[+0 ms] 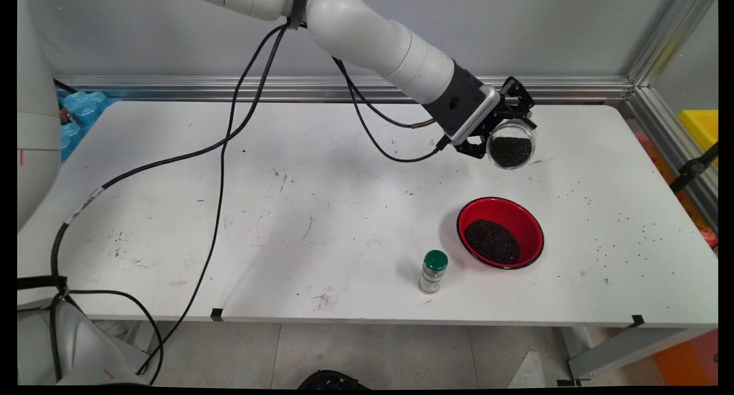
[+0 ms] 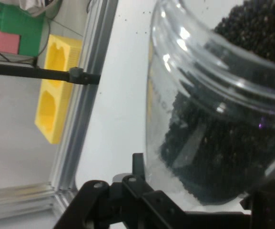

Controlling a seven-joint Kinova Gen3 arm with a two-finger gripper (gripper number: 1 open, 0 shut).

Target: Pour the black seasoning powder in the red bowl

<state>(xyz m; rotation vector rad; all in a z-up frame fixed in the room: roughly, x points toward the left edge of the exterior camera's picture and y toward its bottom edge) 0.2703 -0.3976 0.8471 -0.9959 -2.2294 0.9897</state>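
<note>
Your fingers (image 1: 512,132) hold a clear jar (image 1: 510,149) of black grains, tipped on its side above the tabletop (image 1: 321,211).

You can see the fingers clamped on the jar's sides, with its round face turned toward the near side of the tabletop and the dark grains heaped inside; in the hand view the jar (image 2: 218,109) fills most of the frame just past the linkage. Below the fingers and a little nearer to you, a red bowl (image 1: 500,233) sits on the tabletop with a mound of the same black grains in it. Just beside the bowl, on the side away from the fingers, a small green-capped shaker (image 1: 433,271) stands upright. Stray grains speckle the tabletop beyond the bowl. Past the tabletop's edge lies a yellow block (image 2: 56,86).
</note>
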